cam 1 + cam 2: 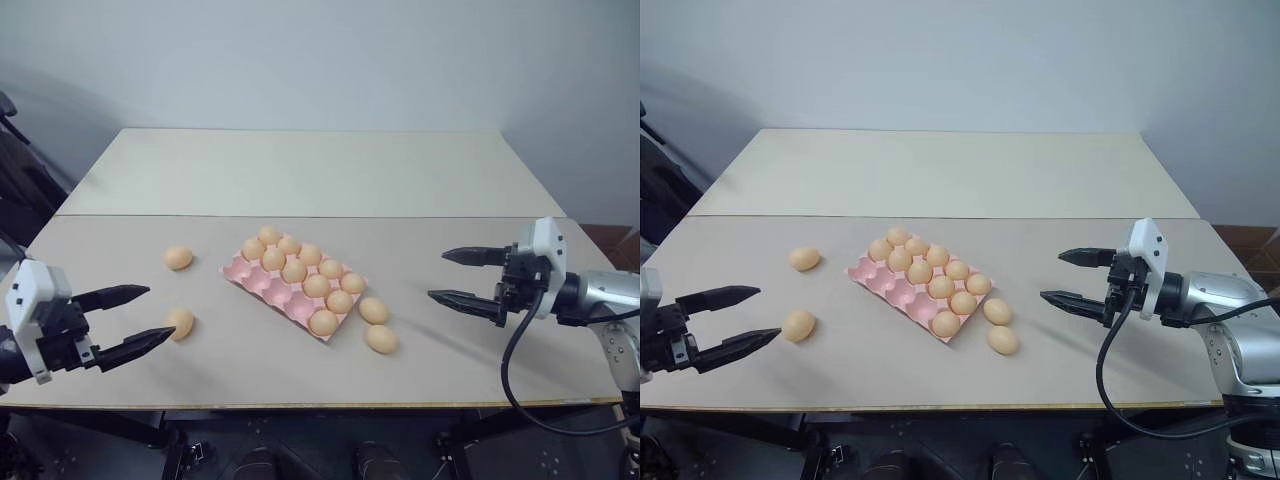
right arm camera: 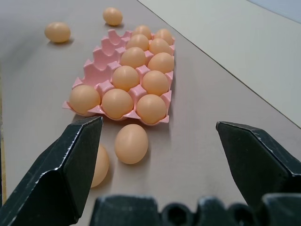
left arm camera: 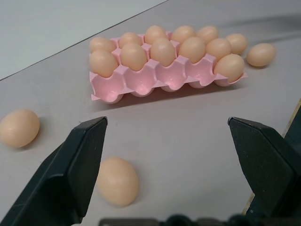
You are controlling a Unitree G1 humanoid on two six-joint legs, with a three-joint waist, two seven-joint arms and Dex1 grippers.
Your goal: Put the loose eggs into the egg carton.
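The pink egg carton lies mid-table, slanted, with several eggs in its cups. The row of cups facing my left side is mostly bare. Two loose eggs lie left of it, one farther back and one nearer. Two more lie by its near right corner. My left gripper hovers open just left of the nearer left egg, which lies close to one finger. My right gripper hangs open to the right of the carton, pointing at the right-hand eggs.
The grey-brown table ends in a front edge close below both grippers. A paler table adjoins it behind, against a plain wall. A black cable loops under my right wrist. Dark furniture stands at the far left.
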